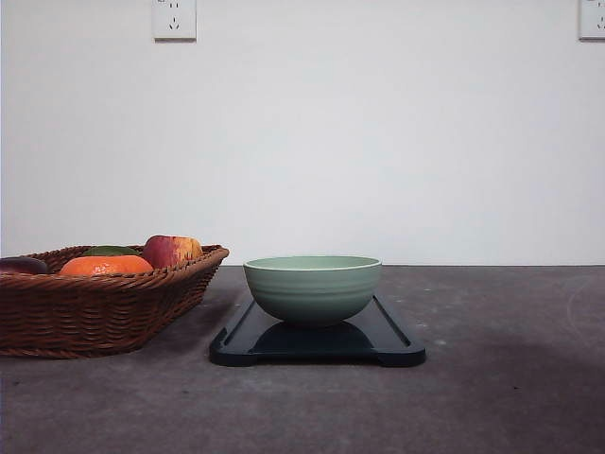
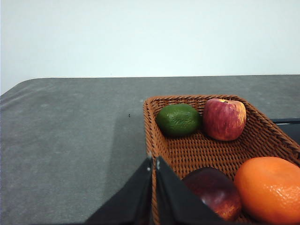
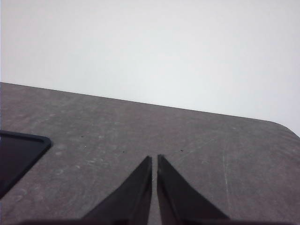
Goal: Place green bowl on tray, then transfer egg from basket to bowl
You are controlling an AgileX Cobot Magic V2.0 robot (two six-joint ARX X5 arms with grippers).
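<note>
the first half of the task looks done: the green bowl (image 1: 313, 288) sits upright on the tray (image 1: 397, 348), roughly at its centre, with the tray's near rim and both ends showing around it on the counter (image 1: 510, 397). the second half is still ahead, judging by how things lie. the basket (image 1: 95, 307) stands at about nine o'clock from the bowl in the front view, just beside the tray but not touching it as far as i can tell. in the left wrist view the egg (image 2: 212, 191) lies inside the basket (image 2: 197, 152), a dark reddish-brown rounded shape just beside the orange (image 2: 269, 188), and nothing has hold of it. the left hand (image 2: 154, 165) hangs over the basket's near rim with its two fingers pressed together, only a sliver between the tips, and nothing in them. the right hand (image 3: 154, 161) hovers over bare counter with its fingers likewise nearly touching and empty; a corner of the tray (image 3: 18, 150) shows at about nine o'clock from it. whether the bowl holds anything cannot be seen from the low front view. by count: one bowl, one tray, one basket, one egg, one orange, one apple (image 2: 224, 119), one green fruit (image 2: 178, 120), and two wall sockets (image 1: 174, 19) at the top of the front view.
</note>
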